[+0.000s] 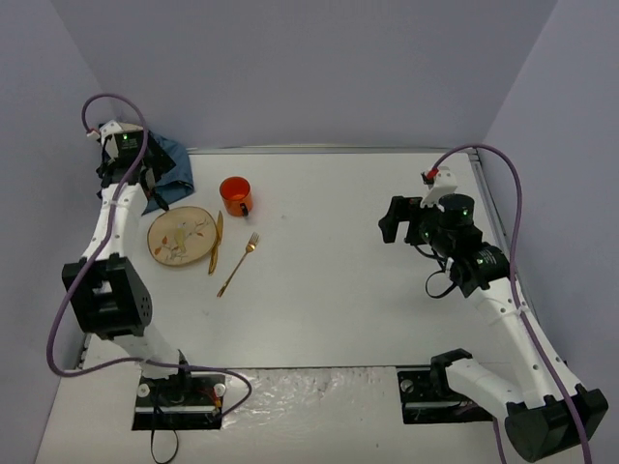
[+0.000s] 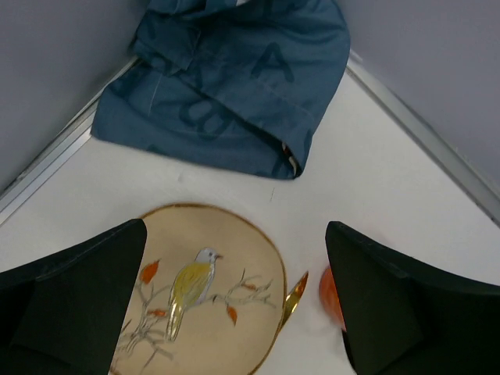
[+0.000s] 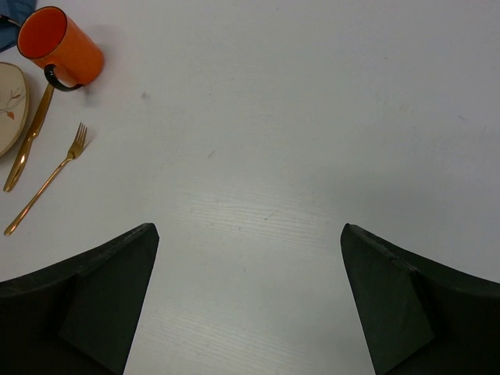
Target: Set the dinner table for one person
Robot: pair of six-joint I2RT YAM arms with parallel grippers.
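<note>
Top view: desk (image 1: 338, 290), large flat rectangle, matte white with a faint grain. It fills the floor of the scene between pale lavender-grey walls (image 1: 290, 68), and its longer side appears to run left to right across the view. Far-left quarter of the desk: round plate (image 1: 182, 238), cream with a gilt rim and a bird-on-branch pattern. Knife (image 1: 216, 243), slim gold metal, just beside the plate's right edge and lying near-to-far. Fork (image 1: 238, 264), same gold metal, a little further right and apart from the knife, tilted with its tines toward the far right. Mug (image 1: 235, 194), glossy orange cylinder with a black handle, upright just beyond the knife. Cloth (image 1: 172, 172), dark blue fabric, crumpled in the far-left corner. Left wrist view: left claw (image 2: 236, 226), two black wedge-shaped fingers spread wide and pinching nothing, above the plate's far rim. The cloth lies ahead, folded, with a printed letter A showing; the corner rail runs behind it. Right wrist view: right claw (image 3: 250, 226), black fingers likewise spread wide and holding nothing, over bare desk. The mug, knife, fork and plate edge sit well apart at upper left.
</note>
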